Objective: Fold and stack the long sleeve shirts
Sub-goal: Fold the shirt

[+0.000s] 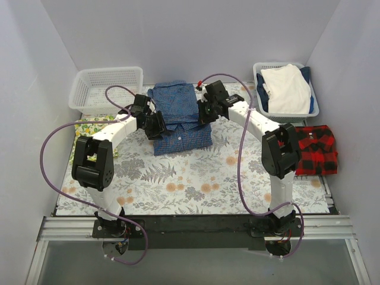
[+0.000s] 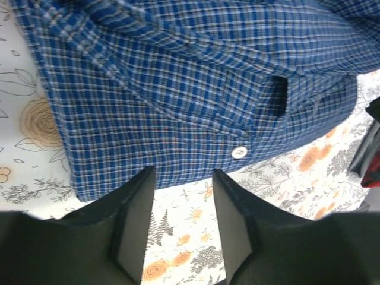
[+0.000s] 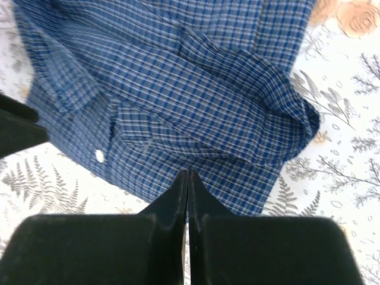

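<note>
Left gripper (image 2: 182,177), fingers spread and empty, sits at the blue shirt (image 2: 178,89) edge mid-frame; right gripper (image 3: 188,175) is pressed together (pinching cloth? unclear). Folding step, likely; next needs a hem grasp.

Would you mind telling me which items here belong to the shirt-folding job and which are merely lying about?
Job:
blue check shirt

Lying about:
red-and-black plaid shirt
white garment, in the right basket
left basket
lemon-print cloth
</note>
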Robot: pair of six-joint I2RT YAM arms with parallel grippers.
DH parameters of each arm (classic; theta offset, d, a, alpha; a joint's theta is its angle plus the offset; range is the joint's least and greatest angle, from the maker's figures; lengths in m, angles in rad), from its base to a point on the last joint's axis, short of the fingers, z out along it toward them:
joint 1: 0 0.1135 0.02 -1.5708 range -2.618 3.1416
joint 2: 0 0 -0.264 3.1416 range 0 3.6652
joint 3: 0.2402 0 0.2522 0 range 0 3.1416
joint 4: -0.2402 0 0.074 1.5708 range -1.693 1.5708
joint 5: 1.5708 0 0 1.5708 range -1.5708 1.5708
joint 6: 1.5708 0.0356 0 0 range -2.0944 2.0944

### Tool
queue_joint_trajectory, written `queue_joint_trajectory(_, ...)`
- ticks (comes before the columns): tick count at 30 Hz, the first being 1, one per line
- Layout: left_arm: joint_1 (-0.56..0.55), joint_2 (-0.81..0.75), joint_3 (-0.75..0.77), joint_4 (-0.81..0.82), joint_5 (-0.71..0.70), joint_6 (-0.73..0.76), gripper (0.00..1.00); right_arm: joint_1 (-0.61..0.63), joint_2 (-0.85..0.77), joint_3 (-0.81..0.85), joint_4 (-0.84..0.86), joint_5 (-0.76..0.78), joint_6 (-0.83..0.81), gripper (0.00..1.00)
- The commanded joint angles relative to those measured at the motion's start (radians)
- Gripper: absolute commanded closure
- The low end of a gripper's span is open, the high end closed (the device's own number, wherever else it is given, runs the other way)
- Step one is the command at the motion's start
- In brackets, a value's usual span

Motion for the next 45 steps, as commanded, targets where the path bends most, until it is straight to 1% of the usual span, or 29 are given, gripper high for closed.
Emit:
queue_joint_trajectory(1, 0.0, -0.041, -0.019, 0.014, -0.022, 0.034, 0.61, -0.001, 0.022, 0.032, -0.072, 0.071, -0.045, 0.99)
queue_joint_trajectory(2, -0.002, -0.039, -0.021, 0.016, -0.019, 0.034, 0.64, 0.008, 0.025, 0.034, -0.08, 0.077, -0.048, 0.99)
queue_joint_trajectory(6, -0.013, 0.008, 0.007, 0.027, -0.032, 0.035, 0.66, 0.023, 0.037, 0.037, -0.114, 0.094, -0.055, 0.99)
queue_joint_trajectory(10, -0.013, 0.117, 0.089, 0.027, -0.068, 0.031, 0.69, 0.025, 0.079, 0.06, -0.128, 0.097, -0.052, 0.99)
queue_joint_trajectory(12, -0.013, 0.157, 0.16, 0.025, -0.094, 0.034, 0.69, 0.025, 0.121, 0.089, -0.131, 0.104, -0.049, 0.99)
queue_joint_trajectory(13, -0.013, 0.203, 0.19, 0.022, -0.104, 0.032, 0.69, 0.025, 0.14, 0.112, -0.129, 0.108, -0.049, 0.99)
queue_joint_trajectory(16, -0.013, 0.272, 0.316, -0.002, -0.151, 0.035, 0.69, 0.022, 0.232, 0.24, -0.146, 0.14, -0.045, 0.99)
queue_joint_trajectory(17, -0.013, 0.312, 0.35, -0.021, -0.174, 0.029, 0.69, 0.019, 0.252, 0.306, -0.145, 0.15, -0.036, 0.99)
queue_joint_trajectory(18, -0.01, 0.324, 0.414, -0.024, -0.194, 0.012, 0.68, 0.017, 0.284, 0.337, -0.134, 0.159, -0.025, 0.99)
queue_joint_trajectory(20, -0.004, 0.338, 0.454, -0.001, -0.21, -0.008, 0.68, 0.013, 0.307, 0.424, -0.105, 0.163, -0.011, 0.99)
queue_joint_trajectory(22, 0.0, 0.332, 0.504, 0.014, -0.238, -0.037, 0.67, 0.005, 0.326, 0.466, -0.079, 0.226, 0.027, 0.99)
queue_joint_trajectory(23, 0.0, 0.328, 0.514, 0.037, -0.248, -0.043, 0.64, -0.001, 0.326, 0.477, -0.059, 0.223, 0.04, 0.91)
queue_joint_trajectory(25, 0.0, 0.3, 0.524, 0.057, -0.266, -0.054, 0.6, -0.006, 0.31, 0.48, 0.019, 0.22, 0.06, 0.83)
queue_joint_trajectory(26, 0.0, 0.289, 0.522, 0.076, -0.263, -0.054, 0.6, -0.007, 0.304, 0.479, 0.061, 0.219, 0.058, 0.74)
queue_joint_trajectory(28, 0.0, 0.257, 0.508, 0.074, -0.263, -0.054, 0.57, -0.009, 0.29, 0.476, 0.076, 0.213, 0.046, 0.65)
queue_joint_trajectory(29, 0.0, 0.245, 0.496, 0.076, -0.248, -0.048, 0.55, -0.01, 0.286, 0.471, 0.076, 0.206, 0.041, 0.61)
queue_joint_trajectory(30, 0.0, 0.233, 0.485, 0.068, -0.245, -0.043, 0.53, -0.012, 0.266, 0.459, 0.064, 0.199, 0.041, 0.6)
queue_joint_trajectory(33, 0.0, 0.18, 0.412, 0.05, -0.228, -0.045, 0.48, -0.023, 0.194, 0.329, 0.033, 0.124, 0.021, 0.56)
queue_joint_trajectory(34, 0.0, 0.145, 0.384, 0.048, -0.225, -0.045, 0.47, -0.024, 0.174, 0.249, 0.021, 0.09, 0.011, 0.56)
queue_joint_trajectory(35, 0.0, 0.128, 0.334, 0.048, -0.222, -0.049, 0.46, -0.024, 0.156, 0.218, -0.012, 0.082, -0.012, 0.56)
queue_joint_trajectory(37, -0.002, 0.091, 0.281, 0.048, -0.216, -0.055, 0.46, -0.024, 0.103, 0.149, -0.043, 0.065, -0.029, 0.56)
queue_joint_trajectory(38, 0.0, 0.058, 0.234, 0.048, -0.214, -0.058, 0.45, -0.024, 0.08, 0.065, -0.048, 0.05, -0.054, 0.56)
queue_joint_trajectory(39, 0.0, 0.041, 0.215, 0.048, -0.222, -0.063, 0.45, -0.023, 0.039, 0.025, -0.045, 0.03, -0.066, 0.56)
queue_joint_trajectory(41, 0.0, 0.0, 0.157, 0.05, -0.225, -0.063, 0.44, -0.021, 0.014, -0.075, -0.025, -0.02, -0.081, 0.57)
queue_joint_trajectory(45, 0.0, -0.051, 0.082, 0.048, -0.246, -0.071, 0.44, -0.01, 0.048, -0.146, -0.017, -0.117, -0.1, 0.6)
